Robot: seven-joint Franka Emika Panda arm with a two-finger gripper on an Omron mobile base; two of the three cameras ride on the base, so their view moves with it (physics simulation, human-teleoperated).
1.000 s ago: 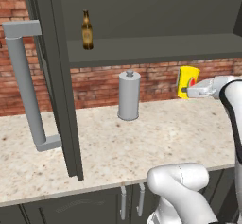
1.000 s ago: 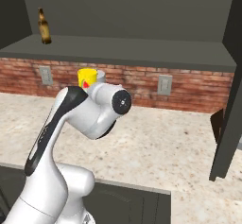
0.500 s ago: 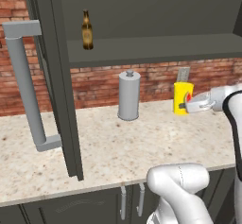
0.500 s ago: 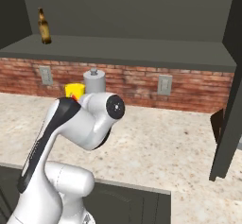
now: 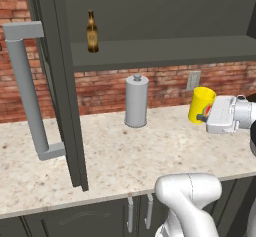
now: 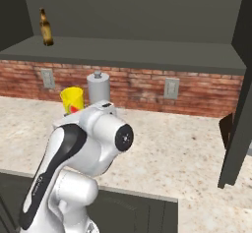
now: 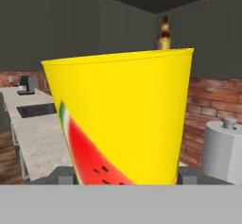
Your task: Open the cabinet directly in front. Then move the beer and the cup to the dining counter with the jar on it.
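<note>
Cup (image 5: 201, 105) lower now, above beige counter (image 5: 150, 151)

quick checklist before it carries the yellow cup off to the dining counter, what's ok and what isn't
1. Cup gripped: ok. The gripper is shut on the cup, which the hand view shows close between the fingers.
2. Cup upright: ok, rim up in both base views.
3. Cup out of the cabinet: ok, it hangs below the shelf, over the counter.
4. Cabinet door open: ok, swung out to the left.
5. Beer handled: not ok, it stands on the shelf, not yet moved.
6. Path to the dining counter: cannot tell, and the grey canister stands near on the counter.
</note>
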